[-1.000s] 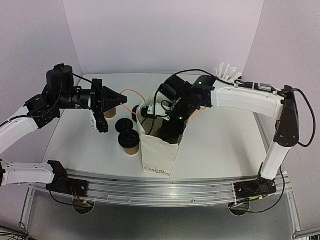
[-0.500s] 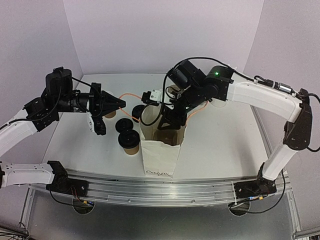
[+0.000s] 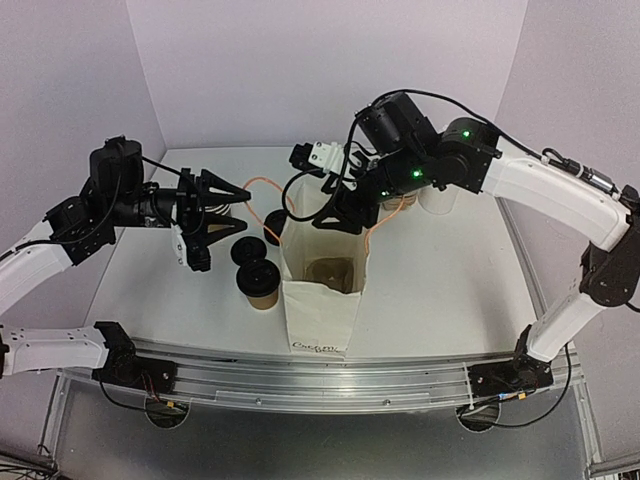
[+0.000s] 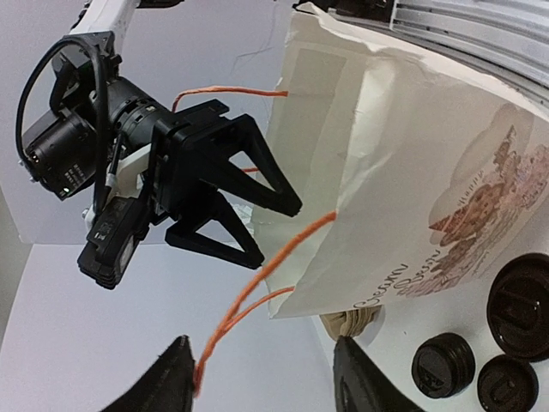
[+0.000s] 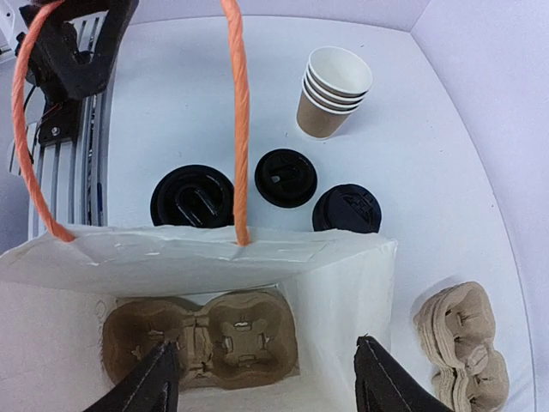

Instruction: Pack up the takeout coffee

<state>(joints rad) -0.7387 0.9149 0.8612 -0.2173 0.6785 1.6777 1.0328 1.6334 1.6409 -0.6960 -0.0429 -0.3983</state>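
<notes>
Above the paper bag [image 3: 320, 310] (cup carrier [image 5: 202, 335] inside) the right gripper [image 5: 268, 378] hangs spread, empty; left gripper [image 3: 243, 210] gapes near the takeout coffee [image 3: 262, 283].

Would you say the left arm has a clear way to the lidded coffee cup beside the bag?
Probably yes. The left fingers are open just beyond the coffee cup, which stands beside the bag with nothing above it.
</notes>
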